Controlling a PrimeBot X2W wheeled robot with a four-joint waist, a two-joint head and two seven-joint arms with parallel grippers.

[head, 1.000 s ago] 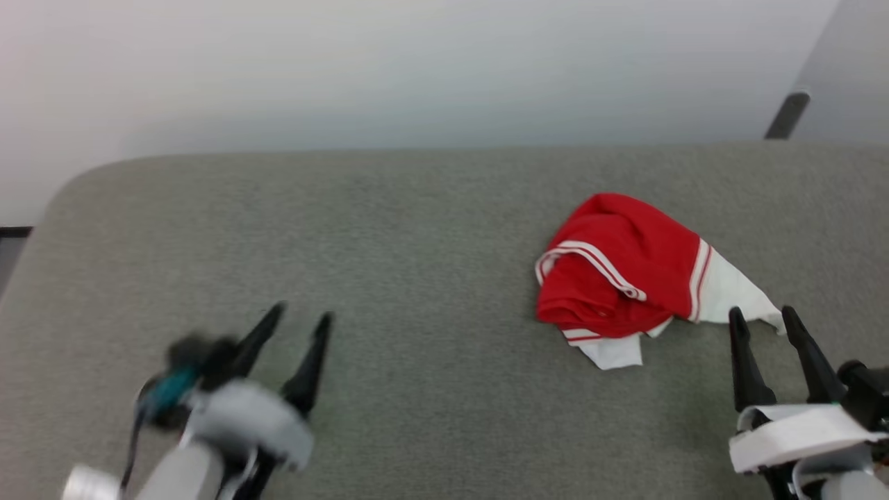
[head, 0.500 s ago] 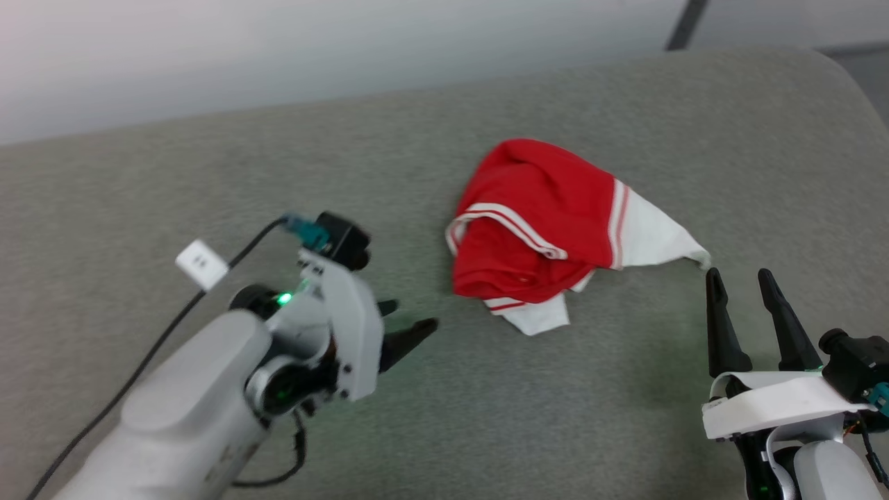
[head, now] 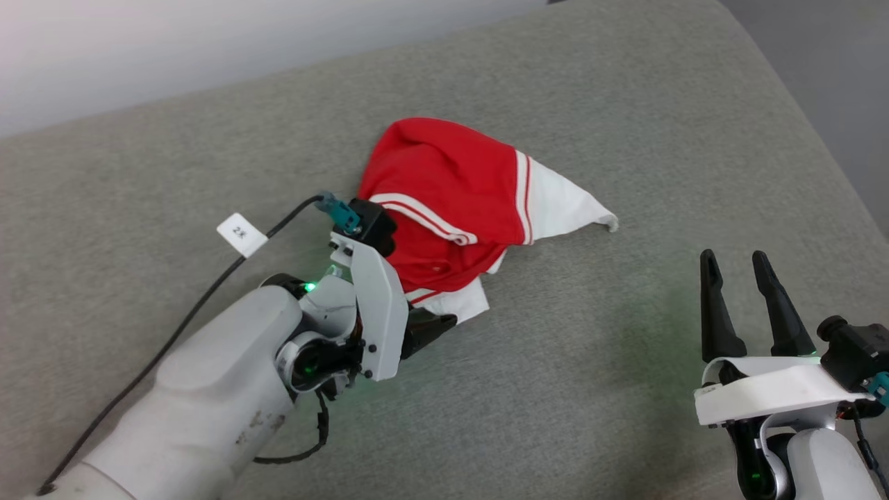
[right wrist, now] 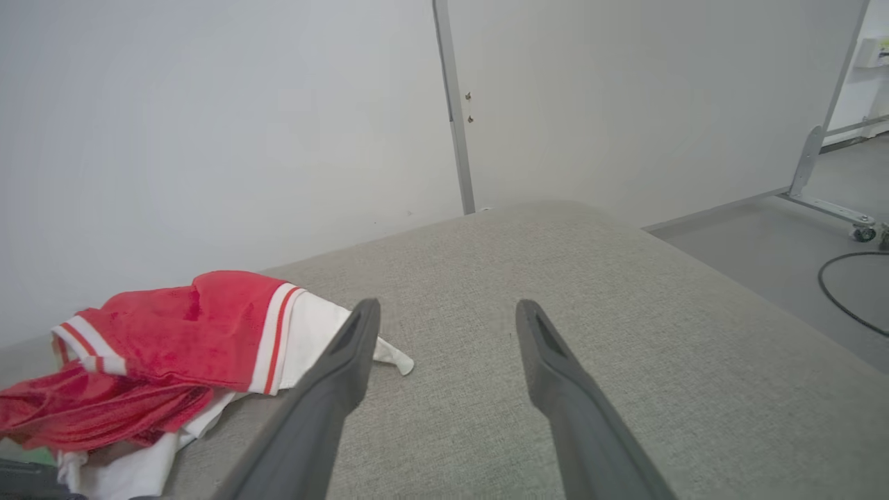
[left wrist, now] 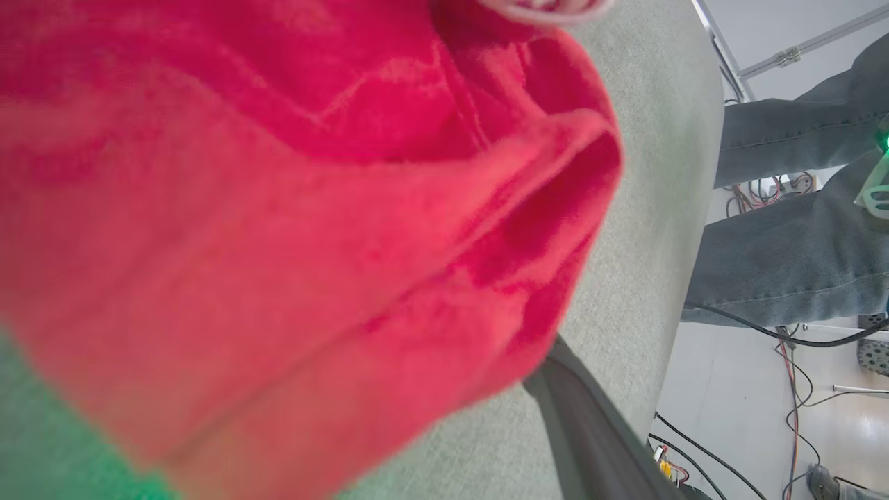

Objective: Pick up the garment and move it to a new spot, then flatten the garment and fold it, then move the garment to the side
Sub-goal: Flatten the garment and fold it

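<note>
Garment is lying bunched mid-tabletop. Left gripper is sitting at its near edge, fingers spread, gripping nothing. Right gripper is gaping empty, well apart. Risk: fingers pinching several layers together, or snagging the grey cover. White wall behind. Jeans-clad legs and floor cables are showing beside.

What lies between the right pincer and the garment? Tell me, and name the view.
Only bare grey padded surface. The head view shows the open right pincer standing apart from the garment, nearest its white corner, with nothing between.
</note>
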